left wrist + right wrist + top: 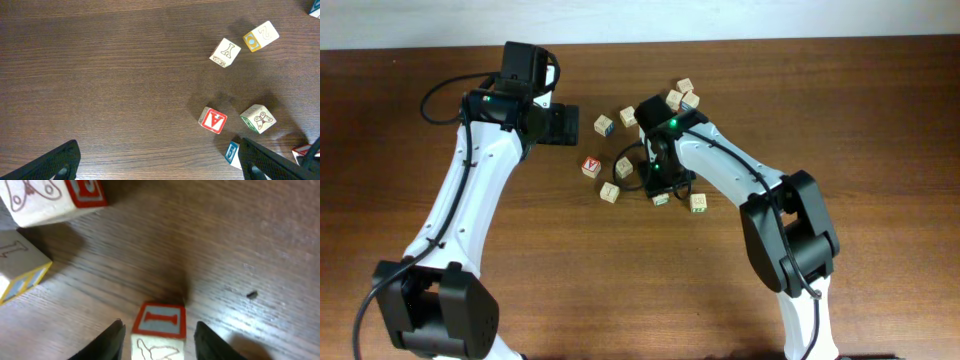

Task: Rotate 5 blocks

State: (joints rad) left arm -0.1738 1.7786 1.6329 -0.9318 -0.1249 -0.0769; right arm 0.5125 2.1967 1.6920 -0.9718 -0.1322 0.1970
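At table centre the right gripper [159, 342] stands low over one block [159, 325], a pale cube w/ a red-bordered side face. Its jaws are part-open and straddle the block, a slim gap showing each side, so nothing is gripped yet. The left gripper [565, 123] hangs wide open and empty, off to its own side of the blocks. Step in hand, by my judgement: approach to grasp for one rotation. No. of blocks already turned cannot be read off, as the cubes lie at mixed angles. Overhead, the right arm [720, 160] covers the straddled block, so which cube of the scatter it is stays uncertain, prob. one at the near edge of the cluster. The red-letter block [591, 166] and a green-marked block [258, 119] sit near each other, free of both arms. Next move calls for the jaws closing square on opposite side faces, then a wrist turn w/o dragging. The neighbour cube [20, 265] lies near but apart, so clearance looks adequate. Surface: dark brown wood-grain table [880, 100], flat, one small dark speck [251, 295]. Room: only a pale strip [720, 20] past the far table edge, nothing more visible.
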